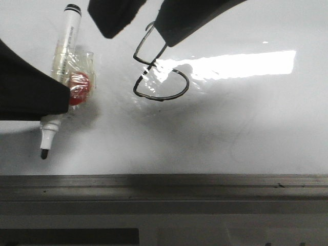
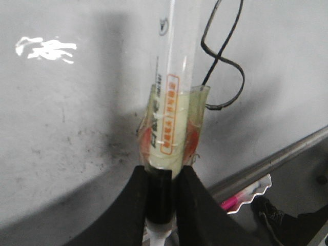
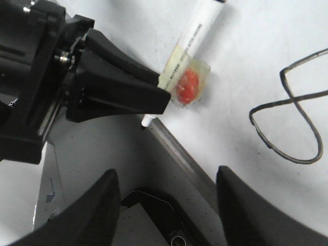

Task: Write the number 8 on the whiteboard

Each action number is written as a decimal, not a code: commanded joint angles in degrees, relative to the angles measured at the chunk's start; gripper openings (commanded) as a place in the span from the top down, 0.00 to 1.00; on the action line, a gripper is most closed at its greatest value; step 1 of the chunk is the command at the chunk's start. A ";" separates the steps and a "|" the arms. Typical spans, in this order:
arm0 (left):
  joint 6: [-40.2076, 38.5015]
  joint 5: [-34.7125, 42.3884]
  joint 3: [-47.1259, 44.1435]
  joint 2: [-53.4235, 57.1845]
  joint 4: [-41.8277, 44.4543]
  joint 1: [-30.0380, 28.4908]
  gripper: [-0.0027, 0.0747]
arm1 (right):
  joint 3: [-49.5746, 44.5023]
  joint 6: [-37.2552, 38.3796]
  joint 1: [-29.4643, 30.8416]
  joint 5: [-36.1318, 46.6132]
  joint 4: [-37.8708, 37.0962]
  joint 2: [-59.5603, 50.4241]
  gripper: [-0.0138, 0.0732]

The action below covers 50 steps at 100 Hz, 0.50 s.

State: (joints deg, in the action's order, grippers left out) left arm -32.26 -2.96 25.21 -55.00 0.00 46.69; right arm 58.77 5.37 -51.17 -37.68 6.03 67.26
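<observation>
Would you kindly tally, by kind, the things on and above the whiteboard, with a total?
Markers: 1, the marker, in the left pincer
Drawn figures: 1, the number 8
Boards: 1, the whiteboard
Pincers: 2, the second being the right pincer
Total: 5

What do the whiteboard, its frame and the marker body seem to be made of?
Whiteboard: smooth glossy white surface, likely coated or laminated, since it shows bright glare. Frame: dull grey, probably metal, with straight extruded-looking ridges. Marker: seemingly white plastic with printed text, held by the left gripper; clear glossy tape wraps around its middle.
</observation>
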 commanded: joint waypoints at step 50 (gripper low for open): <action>-0.71 5.13 2.00 -0.96 -2.36 -5.96 0.99 | 1.69 -0.34 0.11 -0.86 0.97 -1.22 0.42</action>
State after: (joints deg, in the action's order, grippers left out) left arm -32.48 -1.86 25.47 -56.25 -2.12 41.29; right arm 58.77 5.37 -51.17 -40.81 6.74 67.26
